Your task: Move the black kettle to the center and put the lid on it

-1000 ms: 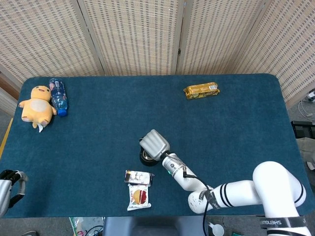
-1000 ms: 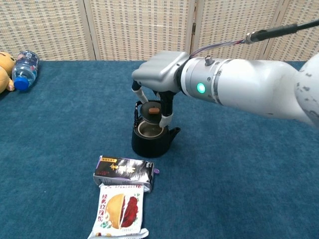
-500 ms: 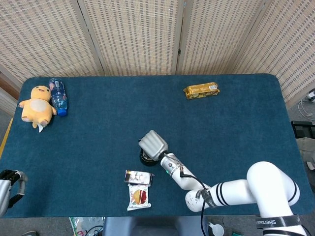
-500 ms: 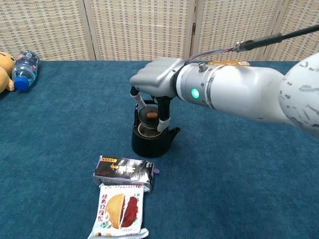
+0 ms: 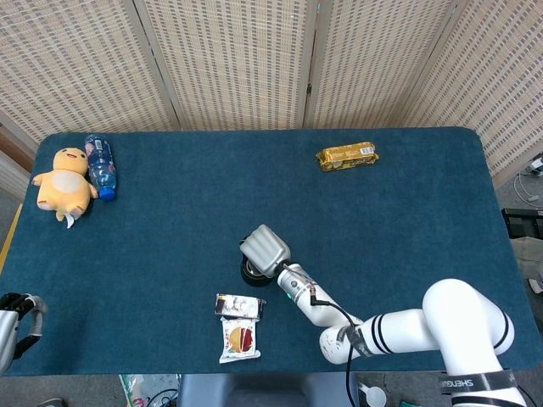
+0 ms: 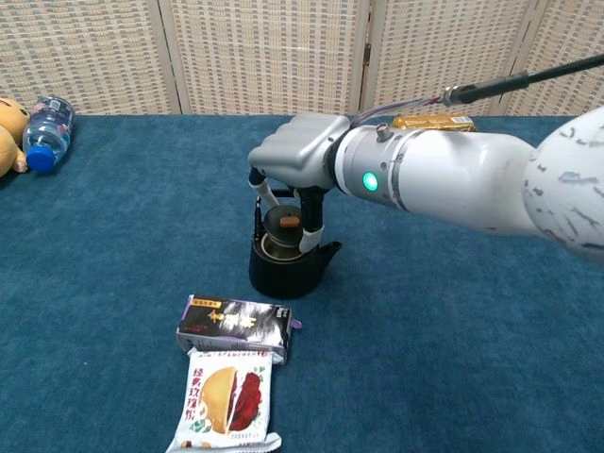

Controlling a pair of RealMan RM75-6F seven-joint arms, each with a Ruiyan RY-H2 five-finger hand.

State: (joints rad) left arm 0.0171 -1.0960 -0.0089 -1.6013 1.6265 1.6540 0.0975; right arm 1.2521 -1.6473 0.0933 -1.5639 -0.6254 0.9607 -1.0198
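The black kettle stands on the blue table near its middle, its mouth uncovered. My right hand hangs directly over it and pinches the dark lid with a brown knob just above the kettle's mouth. In the head view the right hand hides most of the kettle. My left hand hangs above the table's near left corner, far from the kettle; its fingers look curled in with nothing in them.
A dark snack box and a white snack packet lie just in front of the kettle. A yellow plush toy and a water bottle lie at the far left. A gold packet sits at the back right.
My right hand has come down with the lid, from higher above the kettle to just over its mouth. The kettle and the left hand have not moved.
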